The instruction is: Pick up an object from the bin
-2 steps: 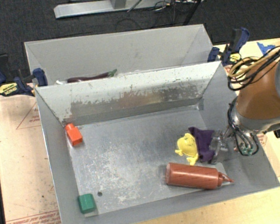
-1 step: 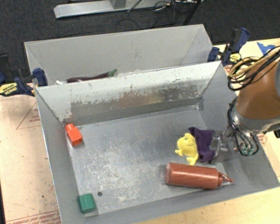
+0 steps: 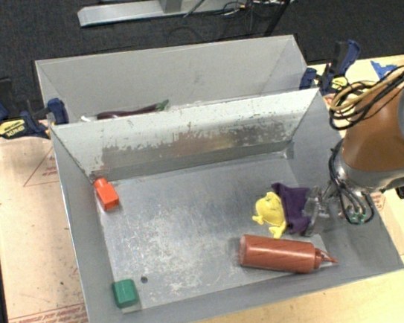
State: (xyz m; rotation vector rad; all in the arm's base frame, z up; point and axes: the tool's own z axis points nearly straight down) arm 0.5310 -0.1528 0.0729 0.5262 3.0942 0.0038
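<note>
My gripper [image 3: 314, 214] is low in the bin's right part, close to the right wall. It touches the right edge of a crumpled purple thing [image 3: 293, 202]. A yellow toy figure [image 3: 269, 213] leans against the purple thing's left side. Just below the gripper lies a red-brown squeeze bottle [image 3: 280, 253] on its side, with its nozzle pointing right.
An orange block [image 3: 106, 194] sits near the back left corner of the bin floor. At the front left corner stands a green block [image 3: 124, 293]. The arm with its orange cover and cables comes in over the right rim.
</note>
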